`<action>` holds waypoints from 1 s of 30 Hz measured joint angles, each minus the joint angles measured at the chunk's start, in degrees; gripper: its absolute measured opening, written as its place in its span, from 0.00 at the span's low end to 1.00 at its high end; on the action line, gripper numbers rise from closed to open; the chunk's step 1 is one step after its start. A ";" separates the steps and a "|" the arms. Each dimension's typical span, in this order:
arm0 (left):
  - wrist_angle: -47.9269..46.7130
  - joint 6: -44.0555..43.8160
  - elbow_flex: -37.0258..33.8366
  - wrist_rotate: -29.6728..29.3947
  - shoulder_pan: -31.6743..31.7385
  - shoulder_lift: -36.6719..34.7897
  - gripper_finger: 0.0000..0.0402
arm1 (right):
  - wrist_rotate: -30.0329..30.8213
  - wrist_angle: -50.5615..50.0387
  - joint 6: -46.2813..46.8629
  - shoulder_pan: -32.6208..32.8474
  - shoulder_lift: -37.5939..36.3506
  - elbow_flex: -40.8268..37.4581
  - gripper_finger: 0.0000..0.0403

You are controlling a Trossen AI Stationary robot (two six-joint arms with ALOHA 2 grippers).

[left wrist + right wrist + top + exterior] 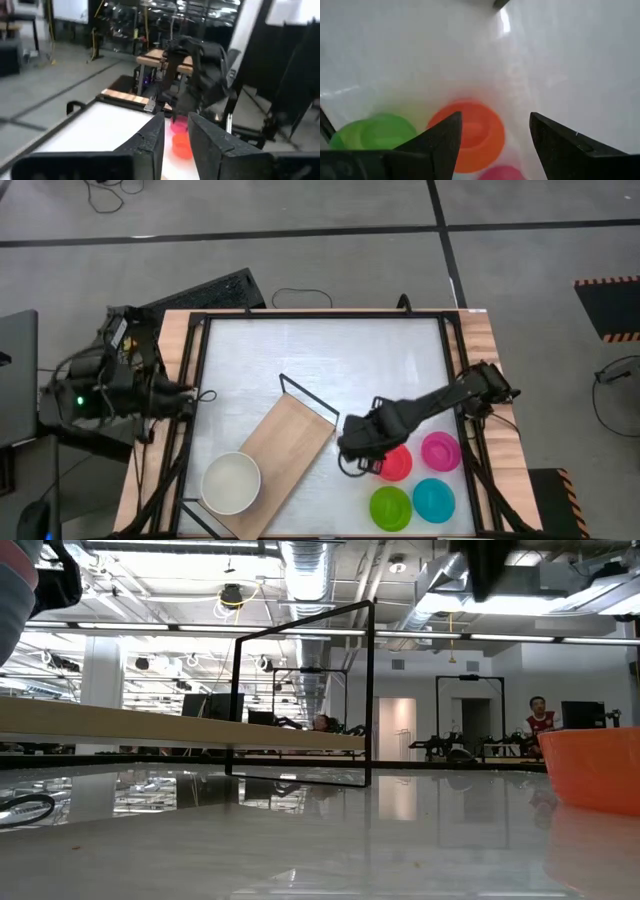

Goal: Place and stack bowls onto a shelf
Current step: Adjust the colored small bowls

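The right gripper [492,135] hangs over the red bowl [470,135], fingers [440,140] spread wide, gripping nothing. In the high view this gripper [362,452] covers the red bowl's [398,464] near-shelf side. Just beside it sit the magenta bowl [441,451], lime bowl [390,506] and cyan bowl [434,499], clustered close. The shelf [290,445] lies diagonally on the white surface [330,355], its black wire frame [310,397] standing at one end. A cream bowl [231,482] overlaps its other end. No writing is readable. The left gripper [175,142] moves at the surface's left edge, fingers [150,142] slightly apart.
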 joint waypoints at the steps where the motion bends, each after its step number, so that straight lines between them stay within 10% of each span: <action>1: 0.01 -0.84 0.63 0.16 0.81 -0.78 0.19 | -0.02 1.12 0.82 0.74 -0.59 -1.81 0.65; 18: 1.48 0.39 7.94 24.60 22.28 -3.18 0.21 | 0.71 19.31 41.17 7.53 -30.13 -41.46 0.65; 30: 6.60 -5.22 9.39 56.87 47.42 8.78 0.21 | -0.07 27.40 41.94 8.04 -30.75 -49.90 0.65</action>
